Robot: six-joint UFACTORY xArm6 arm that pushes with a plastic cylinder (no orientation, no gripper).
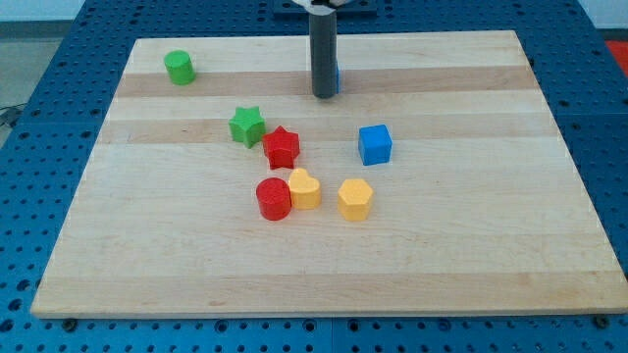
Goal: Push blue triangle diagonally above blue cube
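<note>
The blue cube (375, 144) sits right of the board's middle. The blue triangle (336, 75) is almost wholly hidden behind my rod near the view's top; only a thin blue sliver shows at the rod's right edge. My tip (323, 95) rests on the board in front of and against that sliver, up and to the left of the blue cube.
A green cylinder (180, 67) stands at the top left. A green star (247, 126) and a red star (282, 147) lie left of the cube. Below them are a red cylinder (274, 199), a yellow heart (305, 188) and a yellow hexagon (355, 199). The wooden board (471, 255) lies on a blue pegboard.
</note>
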